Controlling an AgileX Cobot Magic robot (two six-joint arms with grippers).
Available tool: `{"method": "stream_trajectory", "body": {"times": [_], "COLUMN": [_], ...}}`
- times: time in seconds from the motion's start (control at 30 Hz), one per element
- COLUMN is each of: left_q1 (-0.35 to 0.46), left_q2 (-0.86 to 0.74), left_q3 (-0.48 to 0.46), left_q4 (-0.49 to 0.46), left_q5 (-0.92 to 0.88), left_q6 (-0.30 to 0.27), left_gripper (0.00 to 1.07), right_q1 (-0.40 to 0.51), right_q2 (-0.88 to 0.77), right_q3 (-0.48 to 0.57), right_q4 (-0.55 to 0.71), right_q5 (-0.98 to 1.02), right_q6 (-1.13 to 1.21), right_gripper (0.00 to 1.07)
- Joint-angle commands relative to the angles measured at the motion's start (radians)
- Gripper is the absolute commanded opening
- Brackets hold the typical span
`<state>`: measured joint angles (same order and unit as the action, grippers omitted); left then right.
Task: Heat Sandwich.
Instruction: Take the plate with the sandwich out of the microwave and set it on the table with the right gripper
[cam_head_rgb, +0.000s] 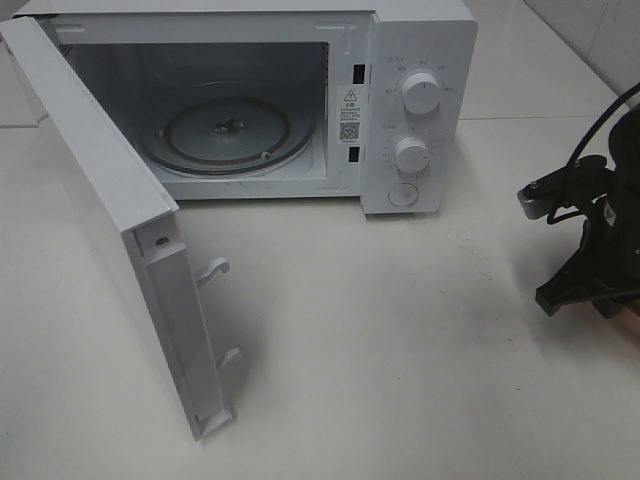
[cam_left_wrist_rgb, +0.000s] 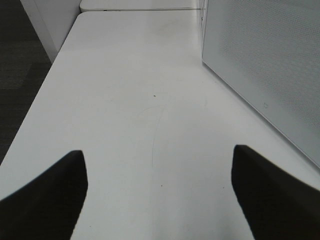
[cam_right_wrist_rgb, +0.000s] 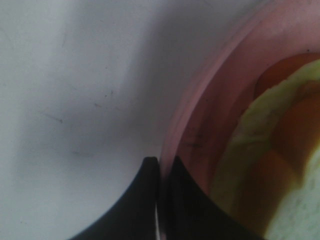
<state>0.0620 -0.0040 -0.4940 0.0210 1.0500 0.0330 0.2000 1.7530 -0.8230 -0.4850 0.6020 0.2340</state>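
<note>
Sandwich (cam_right_wrist_rgb: 280, 165) sits on the pink plate (cam_right_wrist_rgb: 210, 115), whose rim I see pinched between my right gripper's (cam_right_wrist_rgb: 161, 200) closed fingers. My left gripper (cam_left_wrist_rgb: 157, 195) hangs spread wide over the white table (cam_left_wrist_rgb: 140, 90), beside the microwave's (cam_head_rgb: 420, 100) open door (cam_head_rgb: 110, 220).

Right arm (cam_head_rgb: 590, 235), at 3 o'clock of the high view: matte black, angular body, a grey bracket on its upper part, thin black cable arcing up from it. Right gripper (cam_right_wrist_rgb: 160, 200): two black fingers, smooth, curving to narrow tips. Left gripper (cam_left_wrist_rgb: 160, 192): two broad black fingers (cam_left_wrist_rgb: 45, 200), plain, unmarked, blunt-cornered.
</note>
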Motion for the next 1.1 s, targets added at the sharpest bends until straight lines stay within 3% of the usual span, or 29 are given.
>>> {"method": "stream_trajectory", "body": {"times": [0.03,0.3,0.53,0.67,0.83,1.1], "left_q1": [0.000,0.000,0.000,0.000,0.000,0.000], "left_q2": [-0.005,-0.005,-0.005,-0.005,-0.005,-0.005], "left_q3": [-0.005,-0.005,-0.005,-0.005,-0.005,-0.005], "left_q4": [-0.001,-0.001,-0.001,-0.001,-0.001,-0.001], "left_q5": [-0.005,-0.005,-0.005,-0.005,-0.005,-0.005], "left_q6": [-0.001,-0.001,-0.001,-0.001,-0.001,-0.001], "left_gripper": [0.74,0.74,0.74,0.74,0.74,0.74], "right_q1": [-0.002,-0.002,-0.002,-0.002,0.001,0.025], "right_q2": [0.017,0.034,0.034,0.034,0.026,-0.043], "right_q3": [-0.002,-0.002,-0.002,-0.002,-0.002,-0.002], "right_q4": [-0.028,-0.022,-0.020,-0.017,0.022,0.058], "right_q5": [-0.021,-0.047,-0.047,-0.050,-0.080,-0.088], "right_q6": [-0.015,-0.016,-0.016,-0.016,-0.027,-0.034], "right_gripper": [0.01,0.04,0.19,0.44,0.56,0.57]}}
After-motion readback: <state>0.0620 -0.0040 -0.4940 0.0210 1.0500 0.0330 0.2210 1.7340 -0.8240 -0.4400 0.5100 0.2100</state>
